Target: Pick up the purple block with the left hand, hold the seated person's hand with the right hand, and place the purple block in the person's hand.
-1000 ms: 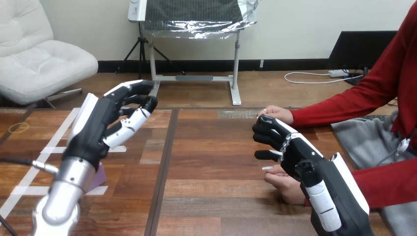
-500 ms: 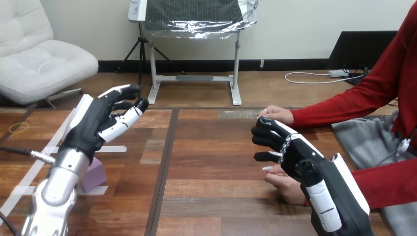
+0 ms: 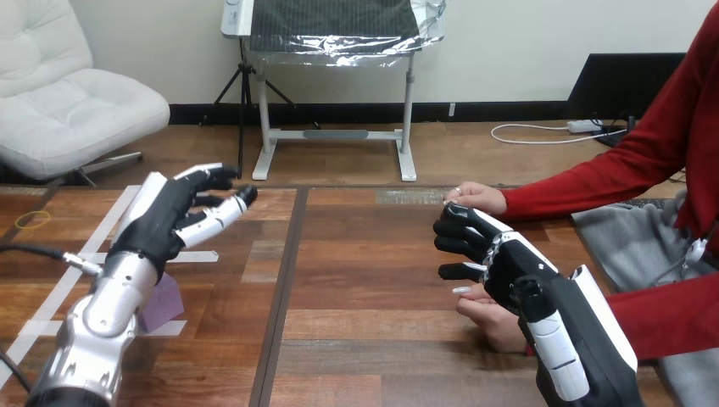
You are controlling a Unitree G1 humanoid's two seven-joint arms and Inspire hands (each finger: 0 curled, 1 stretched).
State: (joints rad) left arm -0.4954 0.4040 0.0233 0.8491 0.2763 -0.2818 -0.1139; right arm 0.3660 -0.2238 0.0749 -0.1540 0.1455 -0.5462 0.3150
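Left hand [image 3: 176,219] is above the brown wooden table [image 3: 365,280], its fingers partly bent and open, holding nothing. The small purple block [image 3: 168,303] lies on the table at that hand's 6 o'clock, partly hidden by the silver forearm [image 3: 106,314]. Right hand [image 3: 500,259] sits over the person's nearer hand [image 3: 490,320], which is at its 6 o'clock. It does not grip that hand.

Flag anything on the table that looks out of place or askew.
Nothing is spilled or damaged. One stray item: a yellow band lies alone near the table's far left edge. The purple block sits by the white tape, half hidden behind the left forearm.
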